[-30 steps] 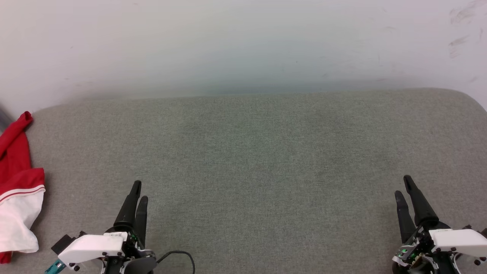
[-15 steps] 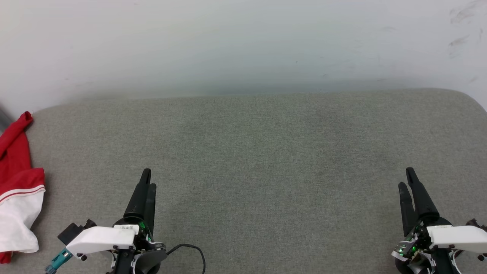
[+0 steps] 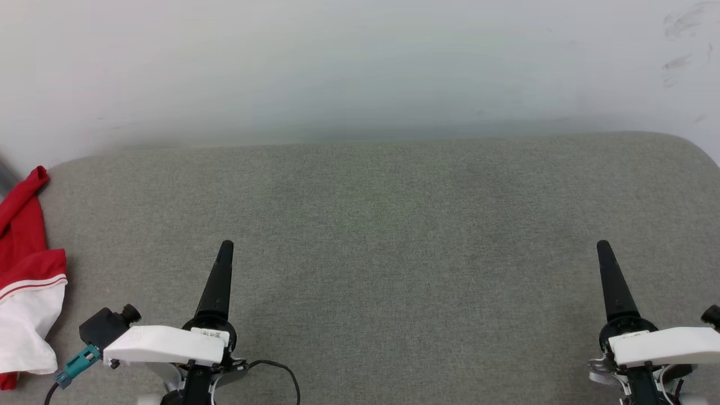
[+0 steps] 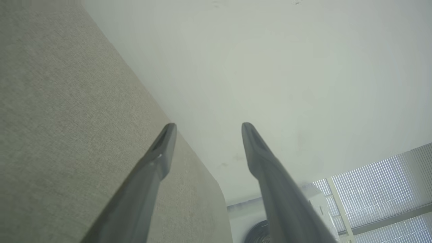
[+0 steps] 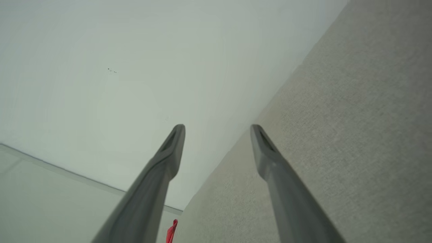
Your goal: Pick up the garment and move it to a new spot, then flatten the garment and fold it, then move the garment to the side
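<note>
The grey cushion (image 3: 394, 225) holds the shirt (image 3: 25, 292) bunched at its left edge, clear of the left gripper (image 4: 207, 126) and right gripper (image 5: 217, 127), fingers apart and empty: every step seems left.

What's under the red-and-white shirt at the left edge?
The red jersey shirt with white sleeve lies on the grey fabric-covered surface. Whatever it covers is hidden, and it runs past the picture's edge.

garment (image 3: 25, 281) — cut off by left edge | right wrist view — probably its tip, tiny
</note>
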